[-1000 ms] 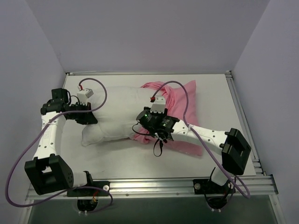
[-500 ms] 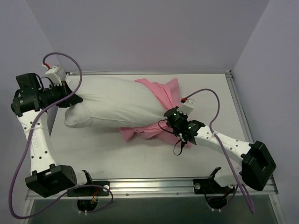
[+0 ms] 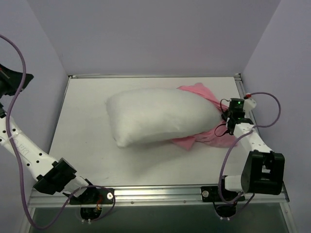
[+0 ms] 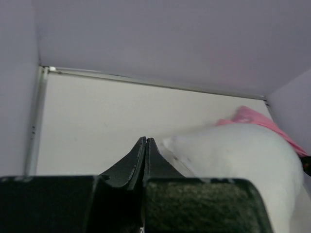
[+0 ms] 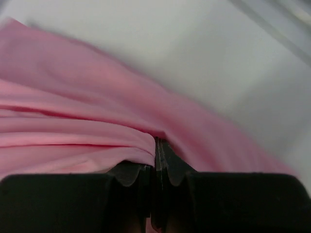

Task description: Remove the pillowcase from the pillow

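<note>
The white pillow [image 3: 158, 116] lies across the middle of the table. The pink pillowcase [image 3: 204, 138] is bunched around and under its right end, with a fold showing behind it. My right gripper [image 3: 227, 124] is at the pillow's right end, shut on the pillowcase [image 5: 87, 121]; pink cloth is pinched at the tips of the right gripper [image 5: 156, 141]. My left arm [image 3: 10, 80] is lifted high at the far left edge. The left gripper [image 4: 146, 140] is shut with nothing in it, well away from the pillow [image 4: 243, 155]. The pillowcase [image 4: 248, 116] shows beyond it.
Lilac walls stand round the white table [image 3: 87, 111]. A metal rail [image 3: 160, 191] runs along the near edge. The right arm's base block [image 3: 262, 172] sits at the near right corner, its cable looping by the right wall.
The left gripper let go of the pillow and swung up and away to the left. The pillow dropped onto the table. The right gripper pulled the pillowcase to the right, baring most of the pillow.
</note>
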{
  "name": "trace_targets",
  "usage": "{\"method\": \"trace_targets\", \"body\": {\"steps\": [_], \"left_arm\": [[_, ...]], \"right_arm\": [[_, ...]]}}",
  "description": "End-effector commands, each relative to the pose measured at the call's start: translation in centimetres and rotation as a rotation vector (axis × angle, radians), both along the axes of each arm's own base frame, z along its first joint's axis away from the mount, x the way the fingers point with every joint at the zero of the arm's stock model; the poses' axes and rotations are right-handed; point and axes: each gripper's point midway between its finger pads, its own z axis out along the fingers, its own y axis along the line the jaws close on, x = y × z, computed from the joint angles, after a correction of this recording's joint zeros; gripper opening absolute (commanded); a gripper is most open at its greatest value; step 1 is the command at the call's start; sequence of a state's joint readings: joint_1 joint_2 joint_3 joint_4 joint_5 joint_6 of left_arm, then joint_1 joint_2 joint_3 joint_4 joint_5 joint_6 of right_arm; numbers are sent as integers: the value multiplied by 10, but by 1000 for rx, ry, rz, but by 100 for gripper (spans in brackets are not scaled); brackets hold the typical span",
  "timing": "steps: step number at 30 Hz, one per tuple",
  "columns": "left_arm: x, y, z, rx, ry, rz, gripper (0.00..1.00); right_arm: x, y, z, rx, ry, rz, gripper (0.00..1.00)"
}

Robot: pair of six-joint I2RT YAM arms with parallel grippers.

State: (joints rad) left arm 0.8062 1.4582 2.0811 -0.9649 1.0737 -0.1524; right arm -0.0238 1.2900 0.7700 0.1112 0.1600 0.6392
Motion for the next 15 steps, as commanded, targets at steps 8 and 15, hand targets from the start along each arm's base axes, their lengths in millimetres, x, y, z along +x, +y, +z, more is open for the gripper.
{"method": "trace_targets", "body": {"steps": [8,15], "left_arm": [[9,-61,-74,384,83,-197,2],[-10,-180,-170,582,210,-631,81]], "right_arm": [[-5,18,-5,-127,80,70,0],[-14,68,5,22,19,151,0]]}}
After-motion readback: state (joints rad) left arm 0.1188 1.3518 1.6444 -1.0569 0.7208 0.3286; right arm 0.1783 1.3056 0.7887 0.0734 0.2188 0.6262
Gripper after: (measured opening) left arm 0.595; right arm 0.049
